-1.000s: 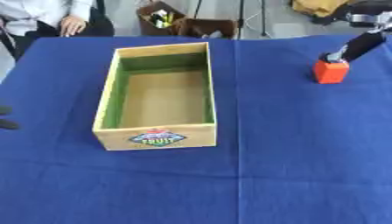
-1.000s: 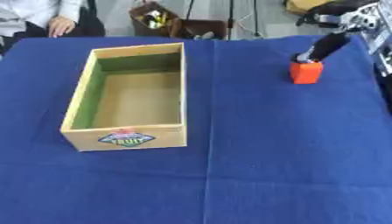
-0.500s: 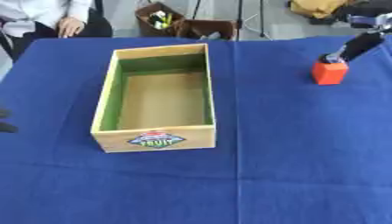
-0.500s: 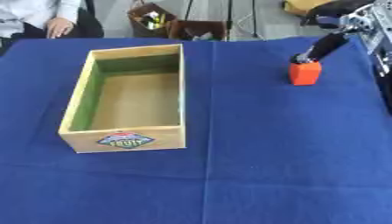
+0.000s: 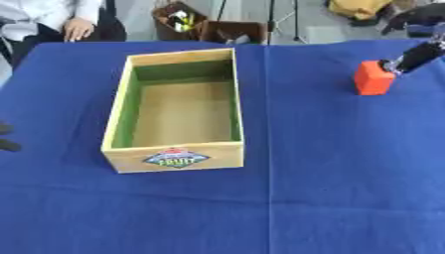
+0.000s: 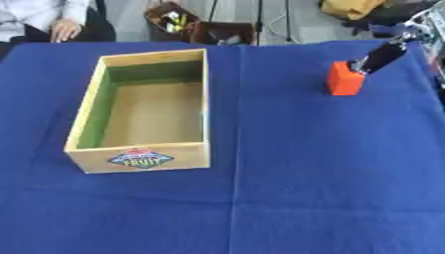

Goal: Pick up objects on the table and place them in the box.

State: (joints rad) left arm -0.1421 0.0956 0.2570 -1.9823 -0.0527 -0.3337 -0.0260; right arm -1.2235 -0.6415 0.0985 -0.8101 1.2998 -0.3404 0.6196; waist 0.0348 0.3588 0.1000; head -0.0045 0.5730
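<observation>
I have the right hand [image 5: 415, 57] reaching in from the far right corner of the table [image 5: 347, 198], and its dark fingers draw off to the right, at the top right corner of the orange block [image 5: 374, 78]. They touch the block, but they are not pinching it, just resting against it. The block stands near the table's far right edge, well apart from the wooden box [image 5: 178, 111], which sits open and empty toward the left of the middle, its labelled end facing the near edge.

To do this pickup well, I want the fingers to settle down both sides of the block rather than catch only its top corner, since a hold that high could let it tip or swing. Once it is held, I lift it clear of the blue cloth before travelling left, so that it clears the box's right wall.

Only the dark fingertips of the left hand [image 5: 7, 139] show at the left edge; I cannot tell their pose.
</observation>
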